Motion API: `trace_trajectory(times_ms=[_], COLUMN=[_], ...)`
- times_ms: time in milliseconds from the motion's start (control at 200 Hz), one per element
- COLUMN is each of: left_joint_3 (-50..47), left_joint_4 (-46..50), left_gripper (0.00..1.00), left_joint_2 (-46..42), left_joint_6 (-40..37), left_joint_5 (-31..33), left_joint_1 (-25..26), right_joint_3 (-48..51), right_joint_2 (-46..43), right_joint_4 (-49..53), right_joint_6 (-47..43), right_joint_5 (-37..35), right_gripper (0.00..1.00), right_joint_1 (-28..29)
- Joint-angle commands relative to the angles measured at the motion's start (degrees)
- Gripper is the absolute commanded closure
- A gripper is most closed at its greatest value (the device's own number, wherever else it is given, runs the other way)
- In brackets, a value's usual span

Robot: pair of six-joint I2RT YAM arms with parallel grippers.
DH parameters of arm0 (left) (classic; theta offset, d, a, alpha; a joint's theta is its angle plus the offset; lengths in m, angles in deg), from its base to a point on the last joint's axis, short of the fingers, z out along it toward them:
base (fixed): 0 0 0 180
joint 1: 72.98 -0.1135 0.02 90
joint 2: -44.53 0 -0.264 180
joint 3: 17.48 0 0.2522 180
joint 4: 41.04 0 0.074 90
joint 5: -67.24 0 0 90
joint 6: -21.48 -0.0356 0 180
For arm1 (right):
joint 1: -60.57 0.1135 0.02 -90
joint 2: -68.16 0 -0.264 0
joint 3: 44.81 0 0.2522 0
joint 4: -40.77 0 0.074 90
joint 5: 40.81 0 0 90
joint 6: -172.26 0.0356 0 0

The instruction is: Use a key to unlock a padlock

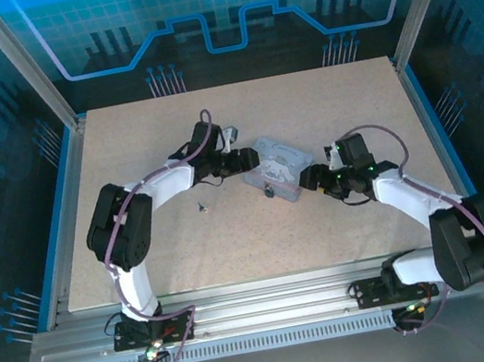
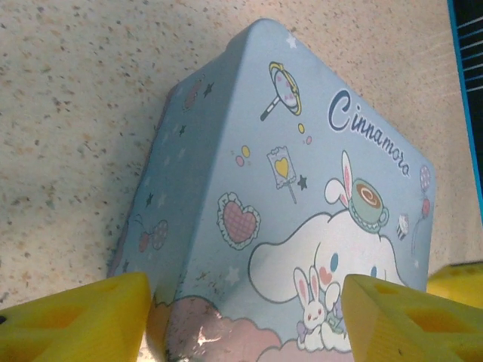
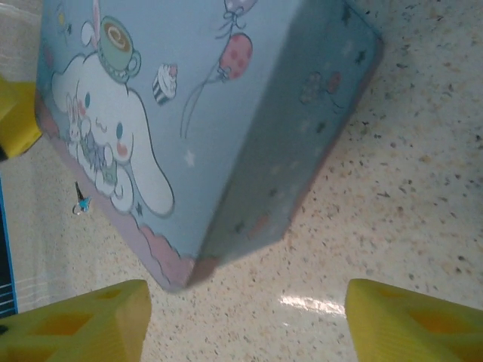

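- Nearest, at the bottom of the overhead view, the two arm bases sit at the table [image 1: 143,255] edge. Both arms reach up and inward toward the middle of the frame.
- The key [image 1: 202,207] is a tiny silvery speck lying loose on the table, left of centre and below the left arm's forearm. In the right wrist view it shows at the left edge [image 3: 79,202], beyond the tin. It is too small to read its long axis.
- The padlock [image 1: 269,190] appears to be the small dark spot against the tin's near long side, about midway between the two grippers. I cannot tell whether it hangs from a hasp or only rests there.
- The right gripper [image 1: 315,177] is just right of the tin's near right corner. From its wrist [image 3: 247,294] the yellow fingers stand wide apart with only bare table between them, the tin's corner just ahead.
- The left gripper [image 1: 240,159] is at the tin's left end. From its wrist [image 2: 245,286] the fingers are spread wide, straddling the end of the lid. Nothing shows them squeezing it.
- The pale blue cartoon tin [image 1: 277,167] lies between the grippers, its long axis running from upper left to lower right of the overhead frame.
- Judgement: the key lies down and left of the left gripper, and that gripper is clearly the nearer one. The padlock is about equally near to both.
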Motion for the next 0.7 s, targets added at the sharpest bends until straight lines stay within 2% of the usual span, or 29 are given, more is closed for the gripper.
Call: trace_trajectory(times_ms=[0,315,435,540,690], left_joint_3=[-4.5,-13.9,-15.4,-15.7,-13.9], left_joint_4=[-5.7,-11.1,-10.0,-8.1,-5.5], left_gripper=[0.34,0.38,0.38,0.35,0.26], left_joint_2=[-3.5,-9.0,-10.9,-13.0,-14.2], left_joint_6=[3.8,6.7,6.2,5.2,3.4], left_joint_5=[-1.6,-0.2,3.5,8.2,13.5], left_joint_1=[0.6,1.4,1.3,1.3,1.1], right_joint_3=[-3.3,-11.2,-15.9,-19.8,-24.1], right_joint_2=[3.7,14.3,17.6,20.8,24.4], right_joint_4=[-1.1,1.0,3.1,5.1,7.5], right_joint_6=[-0.7,-3.1,-4.1,-5.4,-6.5], right_joint_5=[1.8,1.5,0.2,-1.0,-1.9], right_gripper=[0.36,0.48,0.49,0.47,0.45], right_joint_1=[0.6,0.8,0.8,0.8,0.9])
